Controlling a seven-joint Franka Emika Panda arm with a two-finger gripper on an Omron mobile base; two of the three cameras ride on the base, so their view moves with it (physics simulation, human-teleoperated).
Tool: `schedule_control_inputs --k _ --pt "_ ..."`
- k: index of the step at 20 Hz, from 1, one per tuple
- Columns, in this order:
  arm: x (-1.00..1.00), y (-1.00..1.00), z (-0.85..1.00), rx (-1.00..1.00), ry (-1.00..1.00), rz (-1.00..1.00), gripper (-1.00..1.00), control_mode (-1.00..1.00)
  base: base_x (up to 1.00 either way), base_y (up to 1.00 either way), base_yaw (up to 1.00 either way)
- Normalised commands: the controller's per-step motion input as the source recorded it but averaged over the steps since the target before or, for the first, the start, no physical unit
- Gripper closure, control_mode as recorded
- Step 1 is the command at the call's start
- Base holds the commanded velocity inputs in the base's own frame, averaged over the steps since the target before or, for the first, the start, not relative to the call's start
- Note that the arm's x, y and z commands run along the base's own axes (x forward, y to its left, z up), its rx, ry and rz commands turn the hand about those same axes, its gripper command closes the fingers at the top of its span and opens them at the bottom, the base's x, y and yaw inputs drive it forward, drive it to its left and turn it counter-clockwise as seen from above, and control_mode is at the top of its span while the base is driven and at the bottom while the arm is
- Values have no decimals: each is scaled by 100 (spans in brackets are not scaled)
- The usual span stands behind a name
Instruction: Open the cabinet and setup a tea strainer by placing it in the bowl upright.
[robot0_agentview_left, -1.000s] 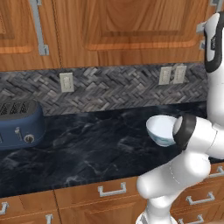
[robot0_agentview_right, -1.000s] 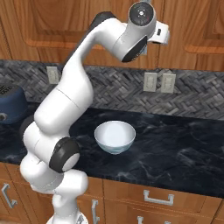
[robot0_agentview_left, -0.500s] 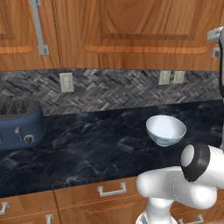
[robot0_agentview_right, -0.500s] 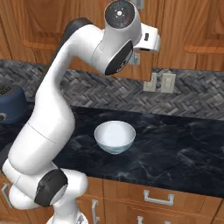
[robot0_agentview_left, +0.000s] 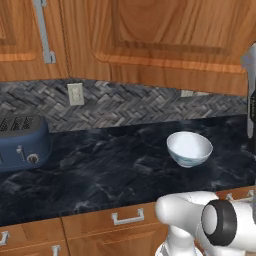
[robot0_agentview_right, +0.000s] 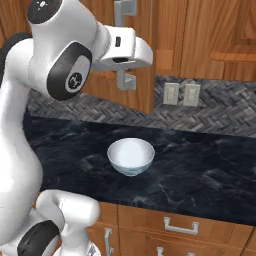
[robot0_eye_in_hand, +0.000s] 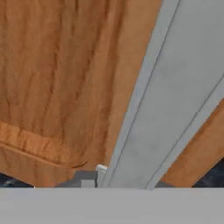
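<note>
My pincer (robot0_agentview_right: 126, 75) is raised at the cabinet (robot0_agentview_right: 210, 35) door, its jaws pressed together on the long grey bar handle (robot0_eye_in_hand: 175, 100), which runs upright along the door's edge. The door stands slightly ajar. The bowl (robot0_agentview_right: 131, 156) sits on the dark counter (robot0_agentview_right: 210, 165) directly below.

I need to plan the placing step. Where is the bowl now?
The bowl stands on the dark counter, right of the blue toaster in the left base view, below the wooden cabinet and in front of the tiled wall.
</note>
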Motion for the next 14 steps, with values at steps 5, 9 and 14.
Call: schedule_control_inputs --k 5,9,14 --pt "-100 79 0 -35 7 -24 100 -100 0 0 0" --pt "-100 87 0 -36 -3 -23 100 -100 0 0 0" --pt "-100 78 -1 -30 -4 -21 100 -100 0 0 0"
